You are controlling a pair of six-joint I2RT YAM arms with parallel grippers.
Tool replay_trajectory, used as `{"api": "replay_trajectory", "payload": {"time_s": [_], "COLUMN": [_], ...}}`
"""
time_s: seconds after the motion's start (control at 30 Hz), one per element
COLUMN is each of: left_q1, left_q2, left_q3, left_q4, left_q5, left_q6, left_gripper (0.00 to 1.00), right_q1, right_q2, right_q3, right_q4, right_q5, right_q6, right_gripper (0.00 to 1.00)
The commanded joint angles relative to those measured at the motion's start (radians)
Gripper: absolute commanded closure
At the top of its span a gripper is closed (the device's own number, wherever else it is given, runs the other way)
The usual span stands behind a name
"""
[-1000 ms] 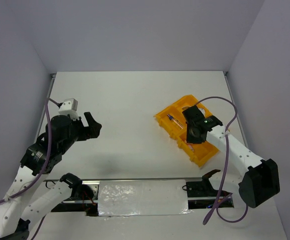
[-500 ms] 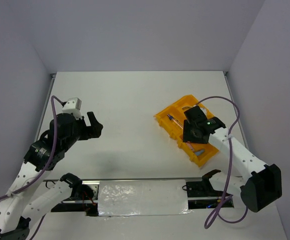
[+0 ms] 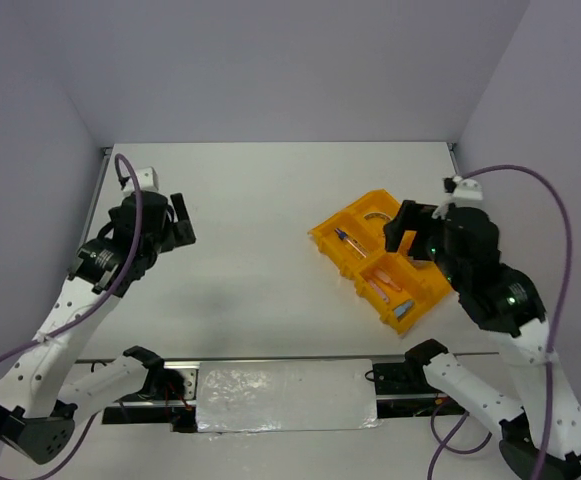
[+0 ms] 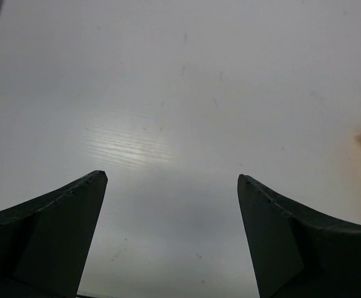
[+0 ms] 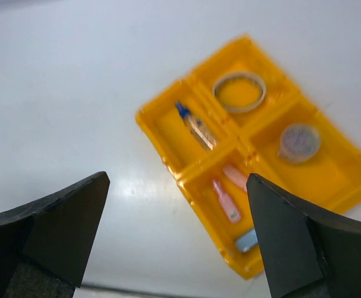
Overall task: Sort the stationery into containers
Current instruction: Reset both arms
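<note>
**Both pincers wide and empty, six items in one tray**

One left gripper [image 4: 171,180] hung over the bare white table [image 4: 180,74], jaws spread wide, nothing between them, well apart from the tray. One orange-yellow tray [image 5: 164,133] lay right of centre, turned at an angle, with four compartments visible.

Counted left to right in the right wrist view:
- One blue-tipped pen-like piece [image 5: 194,125], alone in the left compartment.
- Two salmon-pink pieces [image 5: 227,202], side by side in the near compartment.
- One tan tape ring [image 5: 239,75], flat in the far compartment.
- One small pale-blue piece [image 5: 246,239], in the same near compartment as the pink ones.
- One greyish clear round cup [image 5: 299,141], in the right compartment.

One right gripper [image 5: 177,179] hovered above the tray, jaws wide, holding nothing.
</note>
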Motion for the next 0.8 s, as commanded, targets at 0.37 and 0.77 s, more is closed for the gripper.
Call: {"api": "replay_trajectory", "payload": {"time_s": [0.37, 0.77], "left_q1": [0.047, 0.047], "left_q2": [-0.296, -0.504], "left_q3": [0.165, 0.13], "left_q4": [-0.162, -0.145], "left_q5": [-0.381, -0.305], "left_q6": [0.042, 0.067], "left_gripper": [0.01, 0.01], "right_q1": [0.005, 0.005], "right_q2": [-0.217, -0.37], "right_q3": [0.301, 0.226], "right_q4": [-0.281, -0.212], "right_q5": [0.279, 0.236], "right_q6": [-0.132, -0.143], "right_gripper": [0.0, 0.0]}}
